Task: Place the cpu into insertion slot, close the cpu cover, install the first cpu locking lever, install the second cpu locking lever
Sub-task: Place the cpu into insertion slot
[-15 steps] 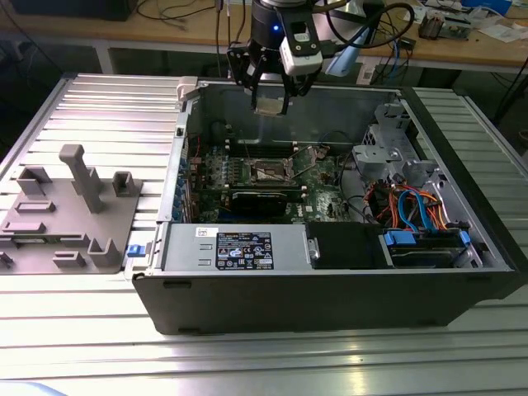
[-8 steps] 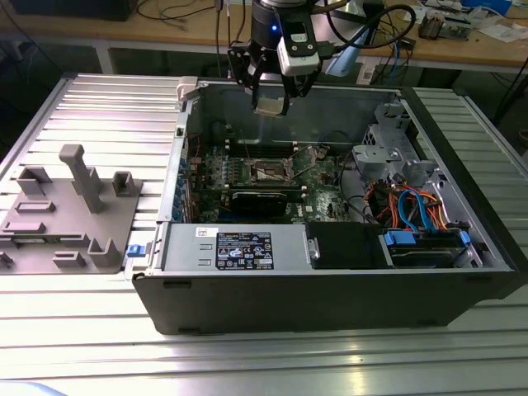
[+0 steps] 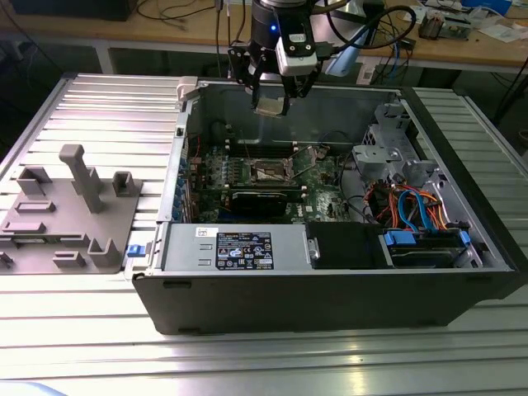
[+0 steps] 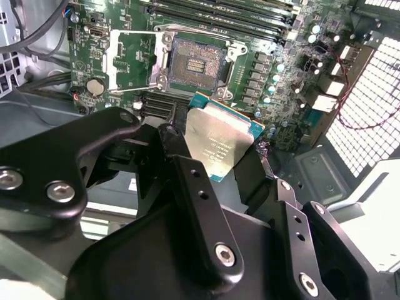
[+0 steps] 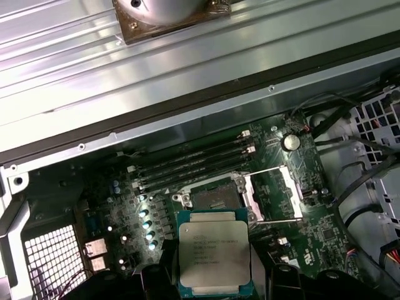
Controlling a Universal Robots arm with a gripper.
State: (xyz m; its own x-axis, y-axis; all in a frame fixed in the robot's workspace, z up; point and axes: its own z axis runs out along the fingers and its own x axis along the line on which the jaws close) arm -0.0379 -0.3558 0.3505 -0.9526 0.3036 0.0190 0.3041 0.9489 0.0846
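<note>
The arm reaches down from above near the far wall of a black open computer case, its black claw pointing downward and hanging over the case interior. The claw is closed on the cpu, a small flat square chip with a silvery-grey metal top and green edge, gripping it by two opposite sides with the metal top facing up.

The case lies on a ribbed silvery aluminium worktop, beside a grey plastic fixture on the exterior view's left. Behind stands a pale wooden worktop strewn with cables.

Inside the case lies a green motherboard. The insertion slot, a small square socket with a dark contact field, is bare and sits below the cpu, clear of it. The cpu cover, a thin silvery metal frame, is flipped open to one side of the slot.
</note>
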